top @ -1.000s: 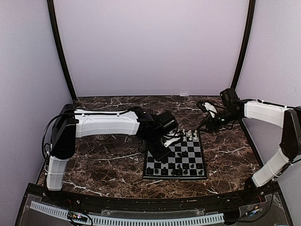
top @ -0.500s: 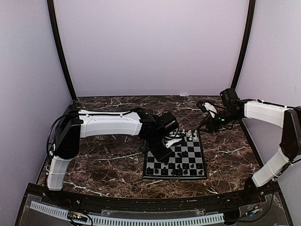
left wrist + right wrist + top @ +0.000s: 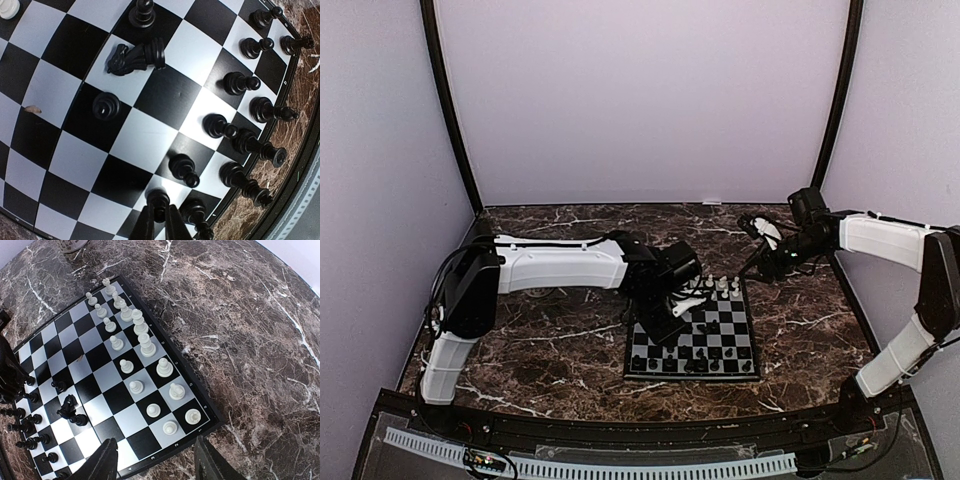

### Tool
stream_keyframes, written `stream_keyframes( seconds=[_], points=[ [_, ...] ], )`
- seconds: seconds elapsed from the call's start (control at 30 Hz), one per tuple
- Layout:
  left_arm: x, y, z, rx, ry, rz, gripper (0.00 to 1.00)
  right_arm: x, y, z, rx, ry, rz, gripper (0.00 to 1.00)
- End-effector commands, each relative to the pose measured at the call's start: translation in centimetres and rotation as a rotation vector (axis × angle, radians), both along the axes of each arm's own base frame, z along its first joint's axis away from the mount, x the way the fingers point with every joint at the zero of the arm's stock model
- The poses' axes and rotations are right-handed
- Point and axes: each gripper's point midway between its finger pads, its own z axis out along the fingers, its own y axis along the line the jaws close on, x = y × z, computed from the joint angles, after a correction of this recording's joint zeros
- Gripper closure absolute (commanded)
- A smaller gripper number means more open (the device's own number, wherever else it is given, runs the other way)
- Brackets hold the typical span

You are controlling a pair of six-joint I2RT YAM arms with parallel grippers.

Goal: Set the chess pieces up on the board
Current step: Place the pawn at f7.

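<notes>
Board (image 3: 725,337) sits on the marbled table (image 3: 540,340), a bit right of centre. White pieces (image 3: 135,335) stand in 2 rows along its far edge and black pieces (image 3: 250,115) crowd the near edge, mostly upright. 1 black knight (image 3: 135,56) lies tipped on its side further in. Left gripper (image 3: 161,222) is down over the board's left side, fingers pinched tight on a black pawn (image 3: 158,199). Right gripper (image 3: 157,462) hangs near the board's far-right corner, fingers spread apart, nothing between them.
</notes>
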Motion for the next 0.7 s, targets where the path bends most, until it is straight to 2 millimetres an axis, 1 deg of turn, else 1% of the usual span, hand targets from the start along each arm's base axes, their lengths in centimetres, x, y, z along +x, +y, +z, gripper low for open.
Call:
stream_keyframes(
  seconds=[0.0, 0.3, 0.37, 0.67],
  points=[
    [-0.27, 0.47, 0.58, 0.022, 0.01, -0.017, 0.92, 0.1, 0.25, 0.38, -0.002, -0.007, 0.009, 0.46],
    [-1.01, 0.43, 0.8, 0.019, 0.041, -0.031, 0.95, 0.09, 0.27, 0.38, -0.002, -0.006, 0.01, 0.46],
    [-0.96, 0.36, 0.81, 0.016, 0.038, -0.031, 0.93, 0.06, 0.28, 0.35, -0.002, -0.006, 0.011, 0.46],
    [-0.61, 0.06, 1.4, 0.008, 0.022, -0.026, 0.81, 0.07, 0.21, 0.36, -0.005, -0.009, 0.009, 0.46]
  ],
)
